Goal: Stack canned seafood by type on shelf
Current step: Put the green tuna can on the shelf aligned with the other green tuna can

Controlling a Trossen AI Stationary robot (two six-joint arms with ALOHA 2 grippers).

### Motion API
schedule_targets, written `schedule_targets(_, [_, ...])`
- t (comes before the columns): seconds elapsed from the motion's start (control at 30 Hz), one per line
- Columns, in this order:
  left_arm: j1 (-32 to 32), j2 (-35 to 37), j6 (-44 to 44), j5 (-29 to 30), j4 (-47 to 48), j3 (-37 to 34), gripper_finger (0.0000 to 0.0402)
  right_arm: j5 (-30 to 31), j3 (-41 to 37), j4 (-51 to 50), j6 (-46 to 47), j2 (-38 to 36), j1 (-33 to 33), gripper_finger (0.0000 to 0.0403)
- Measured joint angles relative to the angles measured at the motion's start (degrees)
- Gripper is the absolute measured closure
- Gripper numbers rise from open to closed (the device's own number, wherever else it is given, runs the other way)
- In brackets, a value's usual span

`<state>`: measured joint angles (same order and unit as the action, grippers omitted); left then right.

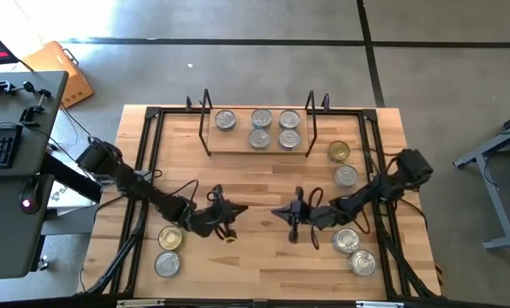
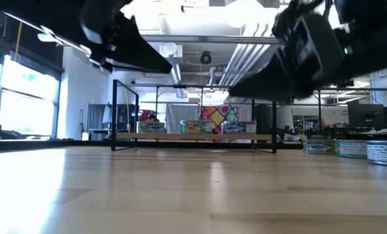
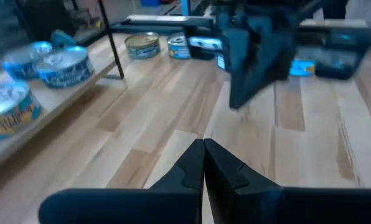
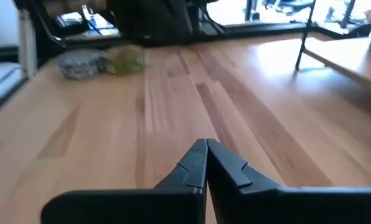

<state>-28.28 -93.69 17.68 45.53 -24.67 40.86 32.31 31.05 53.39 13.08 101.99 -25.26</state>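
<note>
Fingers of the left gripper and right gripper are pressed together, empty, while the shelf tins are blurred in wrist views.

The light-wood tabletop is carrying the shelf at its far edge. Five tins are sitting on the shelf board: one toward its left end, four grouped two by two toward its right end. Four tins are lying along the tabletop's right side, the farthest gold-topped. Two more are resting near the front left, one gold-topped.
</note>
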Motion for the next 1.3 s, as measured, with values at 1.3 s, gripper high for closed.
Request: schedule_targets(1.3, [-10.8,2.8,42.4,3.2,45.0,9.9,0.0401,8.0,3.9,-36.9,13.1,-15.8,-2.5,0.0403])
